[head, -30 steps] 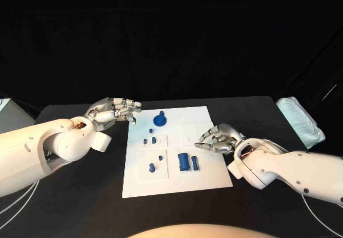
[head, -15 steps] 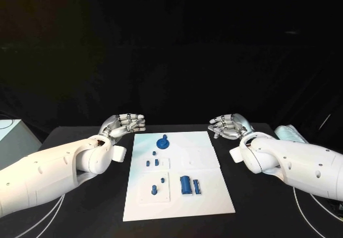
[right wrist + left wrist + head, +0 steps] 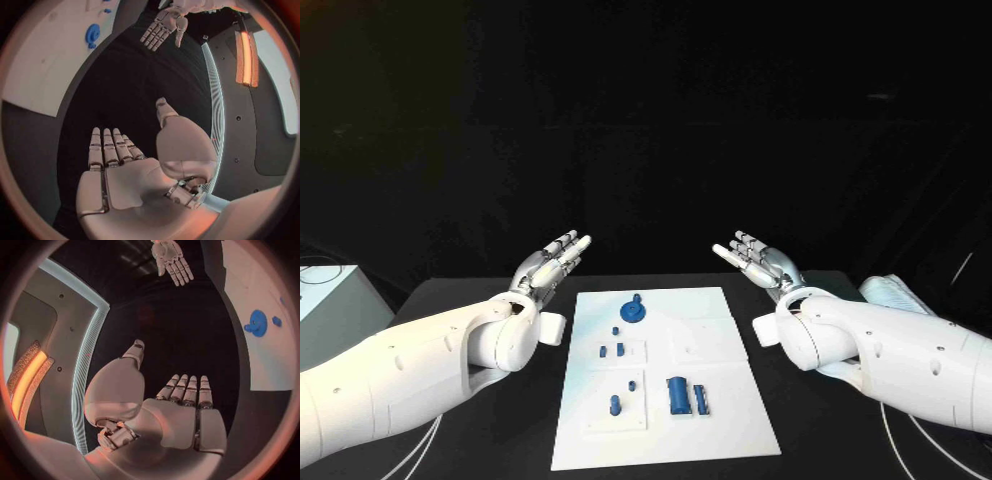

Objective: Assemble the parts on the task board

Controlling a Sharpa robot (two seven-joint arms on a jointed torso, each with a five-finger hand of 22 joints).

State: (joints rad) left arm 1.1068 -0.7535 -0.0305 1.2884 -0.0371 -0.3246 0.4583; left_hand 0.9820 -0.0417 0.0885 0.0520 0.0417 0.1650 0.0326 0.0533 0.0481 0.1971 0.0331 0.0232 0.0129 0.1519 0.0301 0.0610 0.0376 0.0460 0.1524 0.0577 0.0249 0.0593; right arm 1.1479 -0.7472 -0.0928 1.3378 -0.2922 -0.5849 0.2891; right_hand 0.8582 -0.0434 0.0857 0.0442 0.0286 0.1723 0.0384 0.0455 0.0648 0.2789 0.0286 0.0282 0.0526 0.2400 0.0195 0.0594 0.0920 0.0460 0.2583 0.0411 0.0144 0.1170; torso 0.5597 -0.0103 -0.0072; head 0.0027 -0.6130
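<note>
**Both hands raised and empty, parts on the board**

While the board [image 3: 733, 400] lies flat in the middle of the black table [image 3: 473, 300], both hands are lifted clear of it, one at each side of its far end. The left hand [image 3: 553, 262] is released, its fingers straight, side by side and pointing up and away from the robot; it holds nothing. The right hand [image 3: 756, 260] mirrors it, fingers extended and empty, past the board's far right corner. Neither hand touches the board or any part.

On the board, a round blue disc with a peg [image 3: 632, 312] sits near the far edge, left of centre. Nearer the robot, two small blue pieces [image 3: 609, 350] stand close together on a raised white square. Closer still, another white square carries a short pin [image 3: 615, 405] and a smaller stud [image 3: 632, 385] just beyond it. To their right, a larger blue block [image 3: 678, 395] lies beside a slimmer blue bar [image 3: 701, 399], the two near each other but apart.

From the left wrist, the left palm [image 3: 181, 420] faces inward with the fingers flat and the thumb out to the side; the right hand [image 3: 170, 257] shows open across the table, and the disc [image 3: 256, 322] sits on the white board [image 3: 262, 365]. From the right wrist, the right palm [image 3: 125, 185] is likewise spread, with the left hand [image 3: 164, 27] open opposite and the disc [image 3: 92, 35] on the board [image 3: 44, 65].

A pale padded object [image 3: 903, 296] lies at the table's right edge, and a light box [image 3: 326, 300] stands at the left.
</note>
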